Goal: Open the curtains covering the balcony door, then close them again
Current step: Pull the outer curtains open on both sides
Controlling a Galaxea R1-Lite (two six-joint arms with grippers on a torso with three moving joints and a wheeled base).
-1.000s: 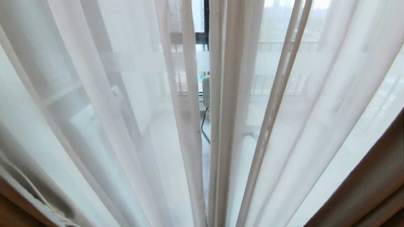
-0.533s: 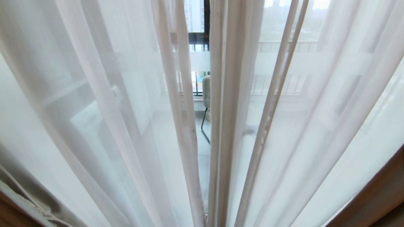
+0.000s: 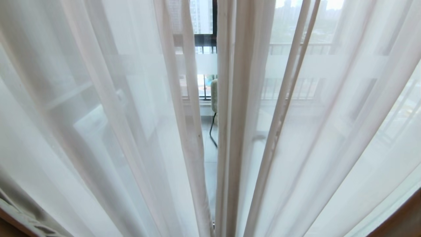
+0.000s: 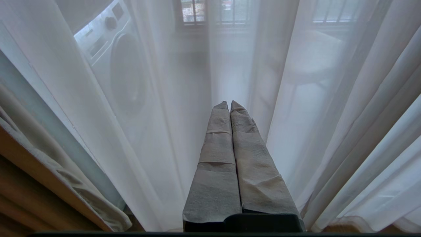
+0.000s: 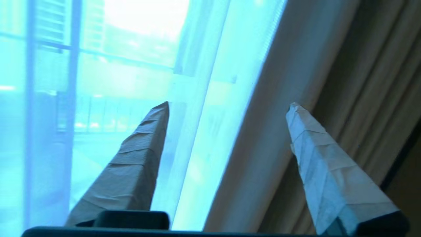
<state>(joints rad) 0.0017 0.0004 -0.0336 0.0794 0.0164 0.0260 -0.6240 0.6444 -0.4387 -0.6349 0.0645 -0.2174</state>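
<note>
Sheer curtains (image 3: 115,131): you see the thin white layer hanging closed across nearly the whole head view, its two panels meeting at centre with only a narrow vertical gap between them.
Opaque curtains (image 5: 361,82): the thick beige layer hangs gathered at the far right, just beside the sheer edge; a strip of it also shows at the lower left corner of the head view.
Balcony door (image 3: 214,19): you find it behind the sheers; its black frame and frosted horizontal band show through the centre gap.
Chair (image 3: 214,95): stands on the balcony beyond the glass, visible through the gap.
Washing machine (image 4: 121,65): seen dimly through the sheer in the left wrist view.
Left tool (image 4: 229,105): fingers pressed together, holding nothing, pointed at the sheer folds.
Right tool (image 5: 227,108): fingers spread wide, holding nothing; the boundary of sheer and opaque cloth lies between them.
</note>
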